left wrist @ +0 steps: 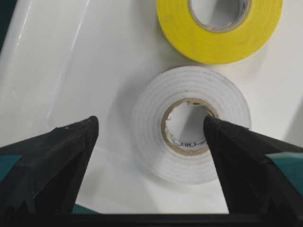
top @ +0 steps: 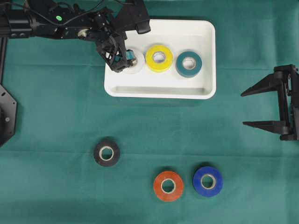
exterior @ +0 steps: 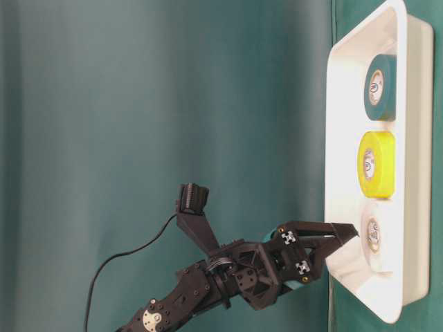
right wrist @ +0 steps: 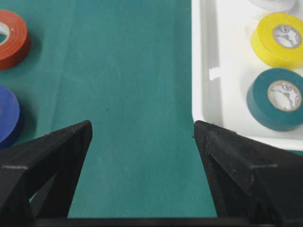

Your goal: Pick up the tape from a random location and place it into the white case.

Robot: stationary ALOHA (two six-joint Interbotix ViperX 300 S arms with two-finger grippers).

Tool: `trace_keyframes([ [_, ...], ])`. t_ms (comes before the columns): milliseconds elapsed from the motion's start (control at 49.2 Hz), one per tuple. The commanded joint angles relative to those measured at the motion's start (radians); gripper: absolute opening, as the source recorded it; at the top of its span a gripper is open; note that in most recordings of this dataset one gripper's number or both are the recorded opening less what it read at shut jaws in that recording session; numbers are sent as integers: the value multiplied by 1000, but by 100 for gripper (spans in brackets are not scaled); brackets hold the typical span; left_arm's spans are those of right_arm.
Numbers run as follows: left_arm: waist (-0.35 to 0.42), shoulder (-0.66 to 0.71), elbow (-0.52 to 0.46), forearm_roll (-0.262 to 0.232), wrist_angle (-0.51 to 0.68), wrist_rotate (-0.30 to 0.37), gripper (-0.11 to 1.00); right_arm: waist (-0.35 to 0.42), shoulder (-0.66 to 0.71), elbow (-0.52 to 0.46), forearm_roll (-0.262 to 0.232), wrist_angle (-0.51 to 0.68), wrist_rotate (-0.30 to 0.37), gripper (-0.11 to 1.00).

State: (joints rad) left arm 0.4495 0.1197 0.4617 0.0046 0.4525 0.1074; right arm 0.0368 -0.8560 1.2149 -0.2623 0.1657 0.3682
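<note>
- From overhead, the left gripper [top: 122, 59] covers the near-left part of the white tape roll [top: 133, 63]; only its right side shows.
- In the left wrist view the yellow roll [left wrist: 222, 33] is cut off by the top edge, its core half gone.
- The right wrist view clips the red roll [right wrist: 12, 40] and blue roll [right wrist: 8, 116] at the left edge.
- Print inside the white roll's core is too small to read.
- The right gripper [top: 261, 108] runs off the overhead frame's right edge.
</note>
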Motion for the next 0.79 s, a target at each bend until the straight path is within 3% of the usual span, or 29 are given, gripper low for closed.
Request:
trace_keyframes([
  [0, 2, -58, -23, -2, -2, -2, 98, 2, 5, -18, -2, -2, -2, 87],
  [305, -8, -163, -49, -2, 81, 2, 98, 2, 2, -26, -2, -2, -2, 87],
  [569, -11, -206, -38, 0, 72, 5, 98, 2, 2, -31, -2, -2, -2, 87],
  [773, -78, -218, -15, -2, 64, 3, 98, 2, 2, -37, -2, -2, -2, 87],
])
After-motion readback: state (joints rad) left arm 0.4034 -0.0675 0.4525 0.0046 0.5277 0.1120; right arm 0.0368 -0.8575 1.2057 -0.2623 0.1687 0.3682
